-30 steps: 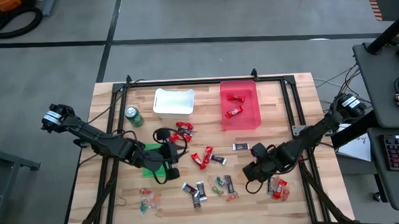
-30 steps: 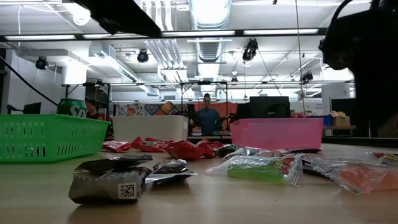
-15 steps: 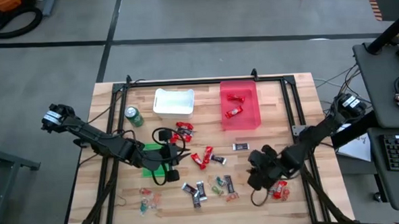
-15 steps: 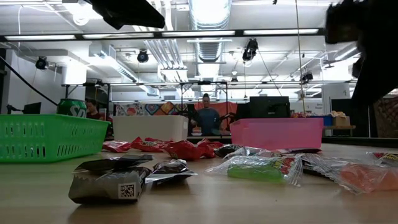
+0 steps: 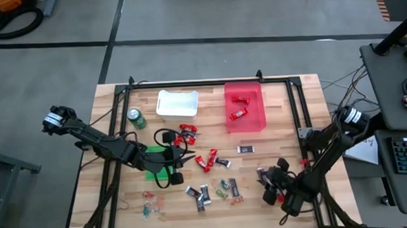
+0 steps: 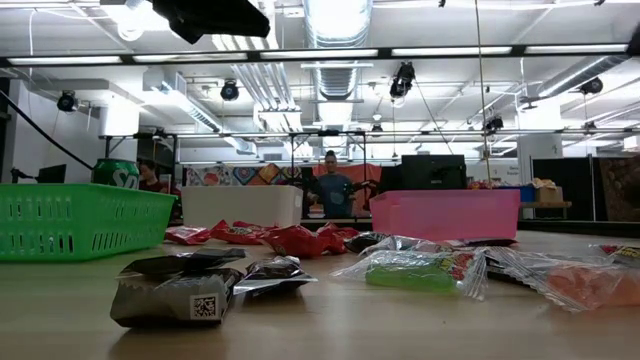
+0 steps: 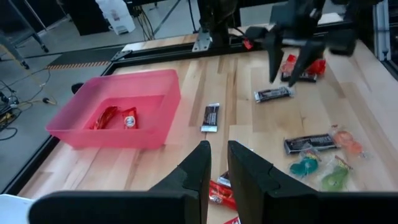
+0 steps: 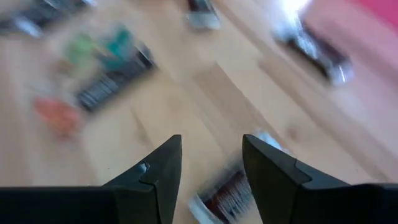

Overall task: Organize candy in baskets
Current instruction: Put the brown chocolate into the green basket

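- Right gripper [image 5: 270, 188] near the right front edge, fingers parted, empty, above a dark mini bar [image 8: 225, 191].
- Left gripper [image 5: 186, 154] (nearly closed, empty) over the green basket [image 5: 153, 164].

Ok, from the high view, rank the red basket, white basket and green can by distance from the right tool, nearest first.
Measured from the right tool, open near the table's front right:
1. Red basket, back centre-right, holding two red bars.
2. White basket, back, left of the red one.
3. Green can, farthest, just left of the white basket.
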